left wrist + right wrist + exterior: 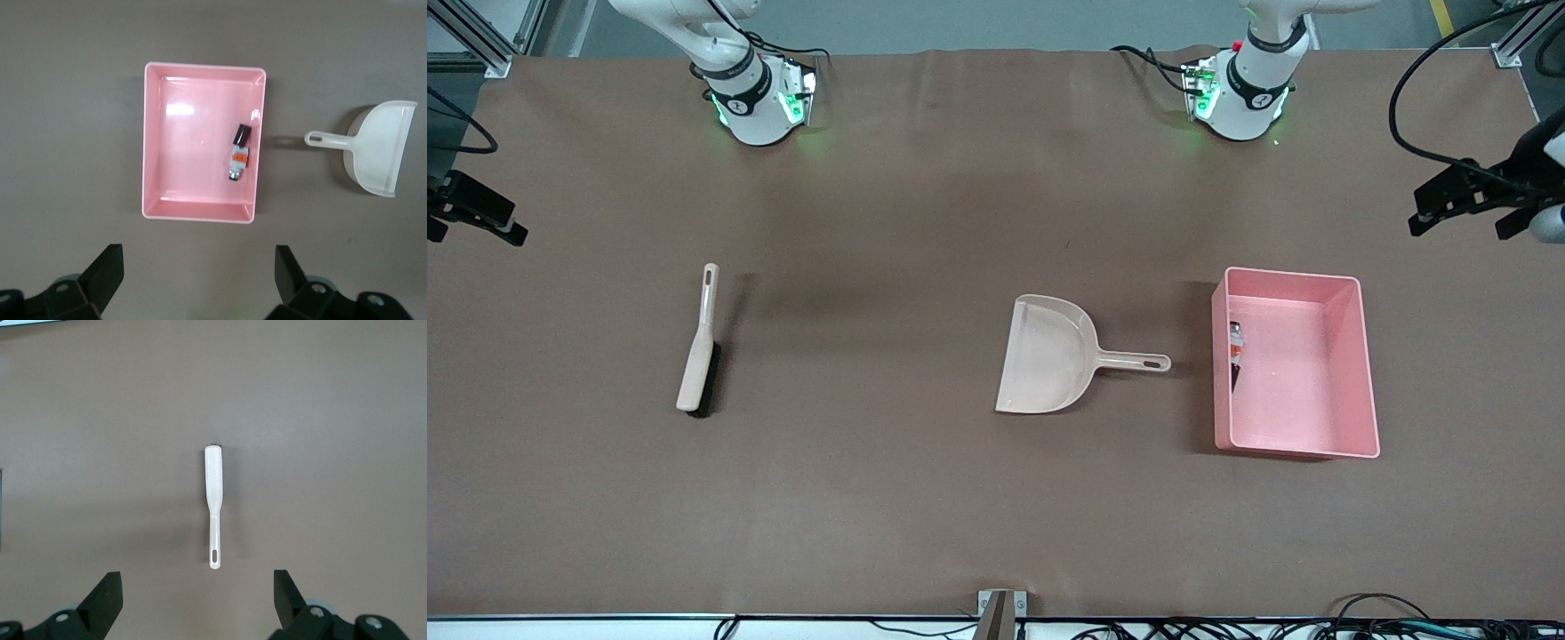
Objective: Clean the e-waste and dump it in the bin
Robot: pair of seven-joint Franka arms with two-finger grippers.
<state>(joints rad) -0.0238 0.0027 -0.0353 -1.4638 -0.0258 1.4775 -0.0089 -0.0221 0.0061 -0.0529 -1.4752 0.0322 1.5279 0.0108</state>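
E-waste (239,152) lies inside the pink bin (1352,373), against the wall facing the dustpan (1045,356).

Bin as landmark: the dustpan sits beside it toward the right arm's end, handle pointing at the bin; the brush (698,342) lies well apart, farther that way. The left gripper (199,280) hangs over the bin, jaws spread and empty; the right gripper (197,603) hangs over the brush, jaws spread and empty.

The e-waste (239,154) lies in the bin (1352,373), seemingly against the wall nearest the dustpan (1049,356), which sits between bin and brush (698,356).
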